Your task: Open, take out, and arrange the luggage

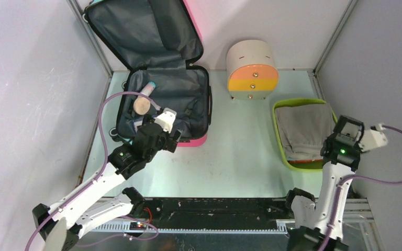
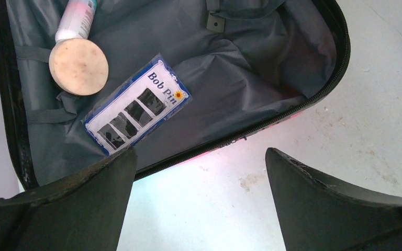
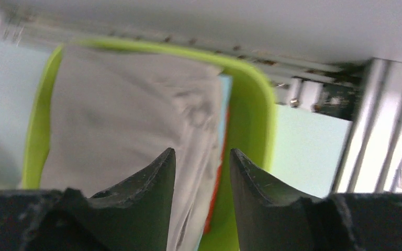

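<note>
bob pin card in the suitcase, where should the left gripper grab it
Probably across its narrow width near the middle, coming straight down. The card lies flat on the luggage lining with its long axis slanted, so the open left gripper would turn to straddle the long edges.

The luggage [image 1: 188,89] is laid open at the far left of the bench [image 1: 241,151], its lid leaned back against the wall. Inside it, a card [image 2: 136,110] is laid just beside a tube [image 2: 78,52]. A cylinder [image 1: 252,69] is set to its right. Nearer and further right, folded cloth [image 1: 303,128] is held in a tray [image 1: 275,133].
</note>
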`<move>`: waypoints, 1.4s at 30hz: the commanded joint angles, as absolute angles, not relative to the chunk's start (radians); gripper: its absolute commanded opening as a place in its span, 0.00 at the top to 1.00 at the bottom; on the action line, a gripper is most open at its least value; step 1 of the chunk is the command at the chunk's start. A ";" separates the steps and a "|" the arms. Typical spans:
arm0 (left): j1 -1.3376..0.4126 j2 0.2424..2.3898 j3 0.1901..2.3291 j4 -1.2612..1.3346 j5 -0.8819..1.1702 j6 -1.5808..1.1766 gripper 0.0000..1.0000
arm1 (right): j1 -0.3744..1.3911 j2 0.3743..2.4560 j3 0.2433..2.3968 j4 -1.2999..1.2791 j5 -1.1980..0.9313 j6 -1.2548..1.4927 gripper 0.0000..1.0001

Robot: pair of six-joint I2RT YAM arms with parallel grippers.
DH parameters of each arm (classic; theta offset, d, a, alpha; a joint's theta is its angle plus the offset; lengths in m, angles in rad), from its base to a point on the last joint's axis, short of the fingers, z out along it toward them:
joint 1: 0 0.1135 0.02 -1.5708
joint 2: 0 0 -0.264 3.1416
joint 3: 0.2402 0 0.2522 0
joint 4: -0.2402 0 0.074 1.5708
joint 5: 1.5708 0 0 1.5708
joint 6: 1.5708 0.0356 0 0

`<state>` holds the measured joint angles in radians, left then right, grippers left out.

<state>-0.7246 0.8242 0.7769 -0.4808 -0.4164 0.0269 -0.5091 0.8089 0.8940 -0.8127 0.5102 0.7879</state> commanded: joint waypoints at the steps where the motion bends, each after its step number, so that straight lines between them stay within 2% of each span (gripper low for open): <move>1: -0.730 0.797 0.792 -0.461 -0.439 0.038 0.00 | -0.274 0.798 0.933 -0.726 0.448 0.626 0.56; 4: -0.730 0.789 0.791 -0.461 -0.442 0.040 0.00 | -0.070 0.843 0.933 -0.603 0.319 0.489 0.59; 6: -0.731 0.780 0.789 -0.460 -0.447 0.041 0.00 | 0.053 0.887 0.932 -0.563 0.315 0.467 0.60; 13: -0.730 0.767 0.787 -0.463 -0.468 0.043 0.00 | 0.310 1.142 0.933 -0.464 0.308 0.430 0.63; 19: -0.731 0.748 0.786 -0.455 -0.464 0.048 0.00 | 0.337 1.301 0.933 -0.363 0.293 0.379 0.64; 28: -0.730 0.730 0.788 -0.453 -0.461 0.056 0.00 | 0.306 1.438 0.931 -0.388 0.454 0.381 0.62; 34: -0.731 0.716 0.780 -0.449 -0.469 0.055 0.00 | 0.256 1.411 0.895 -0.412 0.527 0.443 0.62; 42: -0.731 0.725 0.785 -0.452 -0.478 0.056 0.00 | 0.186 1.348 0.849 -0.423 0.496 0.311 0.63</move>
